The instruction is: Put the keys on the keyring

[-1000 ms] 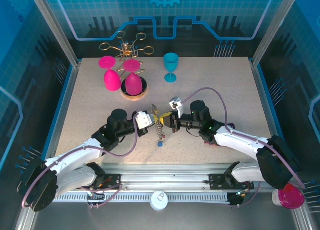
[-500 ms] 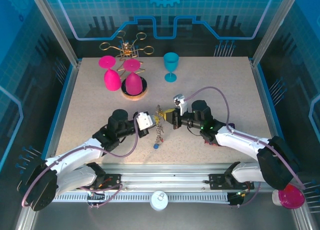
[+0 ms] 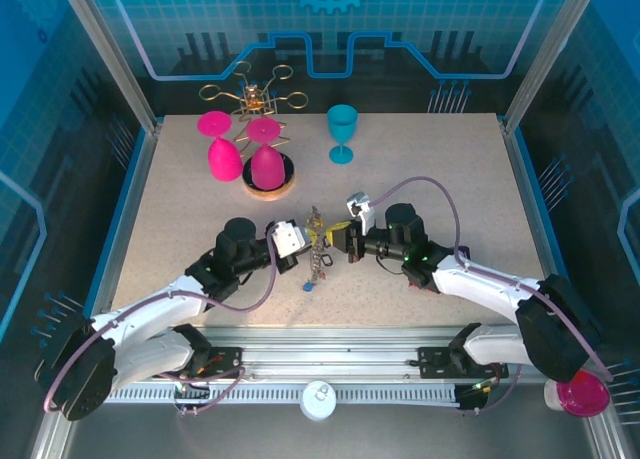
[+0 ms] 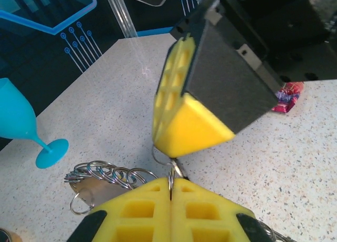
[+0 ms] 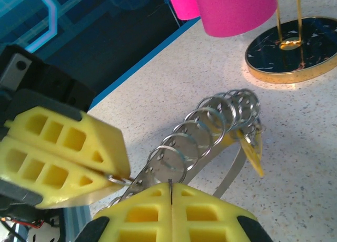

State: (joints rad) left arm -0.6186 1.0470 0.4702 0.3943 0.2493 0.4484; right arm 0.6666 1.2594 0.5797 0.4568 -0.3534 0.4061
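Left gripper (image 4: 171,185) clamped shut on the keyring (image 5: 210,123) of linked silvery metal rings. Right gripper (image 5: 171,188) pinches it too, rings strung between them.

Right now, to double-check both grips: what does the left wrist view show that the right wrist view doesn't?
Left wrist: a teal goblet and a red item beyond the arm. Right wrist: pink goblets, a gold-rimmed base and a yellow tag. Both: the ring chain, with the left claw and right claw shut, each pinching a ring of it.
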